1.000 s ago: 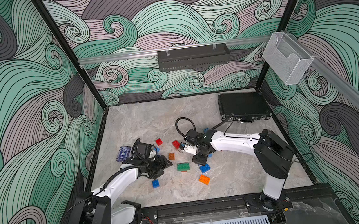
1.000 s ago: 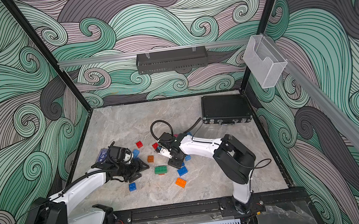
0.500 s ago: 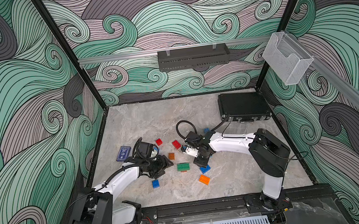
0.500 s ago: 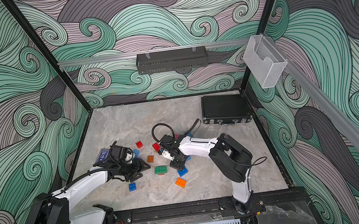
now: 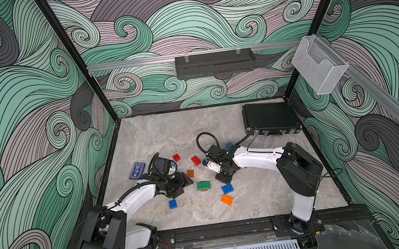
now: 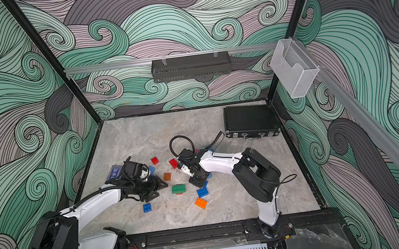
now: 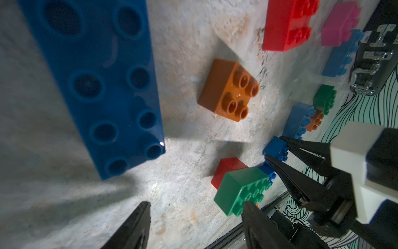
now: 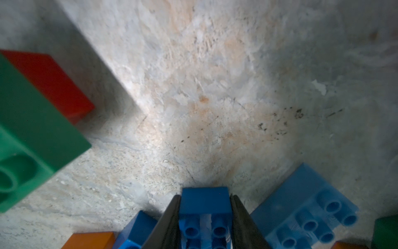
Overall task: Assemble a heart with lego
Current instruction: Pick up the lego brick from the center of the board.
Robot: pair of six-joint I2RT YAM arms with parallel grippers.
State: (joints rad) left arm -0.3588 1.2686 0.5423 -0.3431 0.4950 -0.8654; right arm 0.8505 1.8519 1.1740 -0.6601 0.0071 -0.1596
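Taking 12 o'clock as the back wall in both top views: the right gripper (image 5: pixel 224 178) works near mid-counter, clamped on a small dark blue brick (image 8: pixel 204 203), one jaw against each side wall, studs up; whether the brick rests on the counter (image 5: pixel 168 134) or hangs just clear of it I cannot tell. The oblong green brick (image 5: pixel 203 185) lies just beside this gripper at about 8 o'clock, its long axis running 9 to 3, with a red brick (image 8: pixel 53 86) against or under it; if the heart grows from there, the carry looks short, toward 8 o'clock. The left gripper (image 7: pixel 197 226) has its jaws apart with nothing between them; the green brick sits at its 3 o'clock, about as near as it is to the right one. The flat card box (image 5: pixel 137 170), near the counter's 9 o'clock edge, carries print too small to read; the black case (image 5: pixel 271 121) shows no legible label.
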